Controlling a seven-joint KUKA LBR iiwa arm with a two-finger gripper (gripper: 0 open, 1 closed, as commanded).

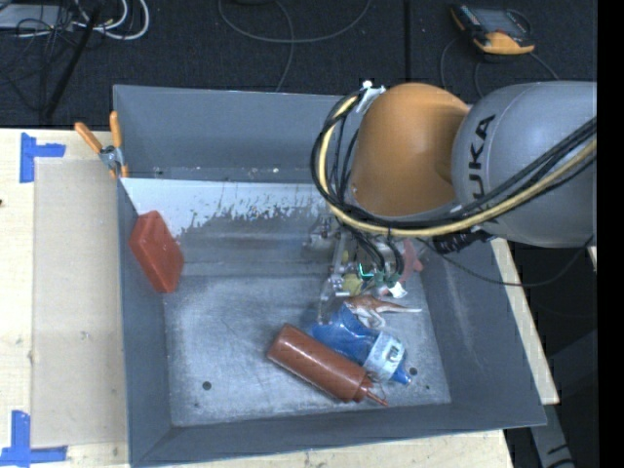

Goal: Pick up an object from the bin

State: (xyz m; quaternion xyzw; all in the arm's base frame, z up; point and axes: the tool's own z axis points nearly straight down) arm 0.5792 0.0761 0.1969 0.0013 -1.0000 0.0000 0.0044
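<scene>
The blue crumpled packet (343, 337) sits near-right in the bin (195, 144), jammed against a brown bottle (314, 361) lying on its side, probably just how the pile settled. The hand (353, 283) hangs right over it, wrist pointing down, arm in from the right. Honestly can't tell if it's spread or closed.

The pincer (353, 283) hangs near the bin's (224, 344) centre, just above a blue-and-white item (356, 341); a brown bottle (317, 362) lies at seven o'clock, touching it; a red block (157, 251) leans at nine o'clock.
</scene>
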